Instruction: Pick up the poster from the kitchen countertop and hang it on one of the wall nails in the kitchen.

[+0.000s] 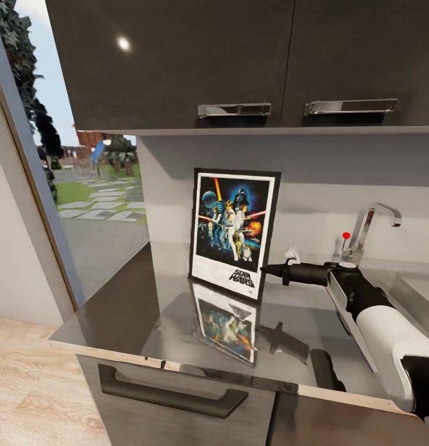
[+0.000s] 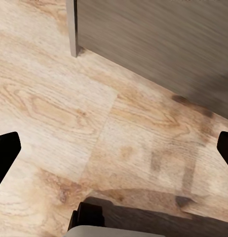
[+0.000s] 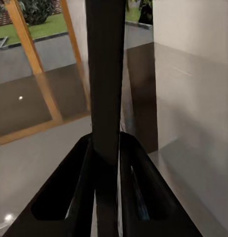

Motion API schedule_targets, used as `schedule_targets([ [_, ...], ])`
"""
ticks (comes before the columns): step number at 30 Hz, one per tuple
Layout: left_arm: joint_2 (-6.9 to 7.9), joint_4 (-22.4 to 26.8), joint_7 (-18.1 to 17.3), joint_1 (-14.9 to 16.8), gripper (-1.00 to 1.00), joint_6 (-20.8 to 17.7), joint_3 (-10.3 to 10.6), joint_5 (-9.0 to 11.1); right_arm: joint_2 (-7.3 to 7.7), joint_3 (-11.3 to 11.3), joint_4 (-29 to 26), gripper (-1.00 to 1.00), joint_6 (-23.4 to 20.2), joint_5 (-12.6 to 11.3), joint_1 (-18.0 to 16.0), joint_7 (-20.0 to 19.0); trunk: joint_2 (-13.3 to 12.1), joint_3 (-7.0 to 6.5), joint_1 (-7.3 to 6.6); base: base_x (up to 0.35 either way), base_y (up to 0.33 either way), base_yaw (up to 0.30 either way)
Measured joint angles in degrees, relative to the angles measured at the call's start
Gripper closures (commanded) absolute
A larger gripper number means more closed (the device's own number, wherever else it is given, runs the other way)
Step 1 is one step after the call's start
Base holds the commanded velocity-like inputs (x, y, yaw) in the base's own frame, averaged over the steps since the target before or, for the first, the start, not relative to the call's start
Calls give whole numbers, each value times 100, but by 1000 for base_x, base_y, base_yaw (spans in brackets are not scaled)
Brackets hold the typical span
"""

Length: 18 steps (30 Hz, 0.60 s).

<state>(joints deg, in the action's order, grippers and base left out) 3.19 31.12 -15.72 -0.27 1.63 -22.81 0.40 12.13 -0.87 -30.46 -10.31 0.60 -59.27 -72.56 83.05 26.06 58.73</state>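
The right gripper (image 1: pixel 268 270) pinches the upright poster's (image 1: pixel 234 230) edge on the kitchen countertop (image 1: pixel 115 310); the left gripper (image 2: pixel 114 148) hangs wide open.

The robot's right arm (image 1: pixel 387 328) has a glossy white, rounded shell with black joint sections and a slim black cylindrical wrist. Its matte black two-finger right gripper (image 1: pixel 268 269) tapers narrow; the fingers (image 3: pixel 74 197) are wedge-shaped, with hollow centres.
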Motion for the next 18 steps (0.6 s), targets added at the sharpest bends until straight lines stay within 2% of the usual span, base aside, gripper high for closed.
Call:
schedule_targets([
  [9,2,-1,0,0,-100,0,0,0,-7,-2,-40,100,-5,-5,2,-4,0,0,0,0,0,0],
  [10,2,-4,0,0,-100,0,0,0,-9,-24,-373,100,-76,-17,-5,-17,1,-1,-1,0,0,0],
  [18,4,-2,0,0,-100,0,0,0,-8,-24,-490,100,-125,-6,-3,-14,0,0,0,0,0,0],
])
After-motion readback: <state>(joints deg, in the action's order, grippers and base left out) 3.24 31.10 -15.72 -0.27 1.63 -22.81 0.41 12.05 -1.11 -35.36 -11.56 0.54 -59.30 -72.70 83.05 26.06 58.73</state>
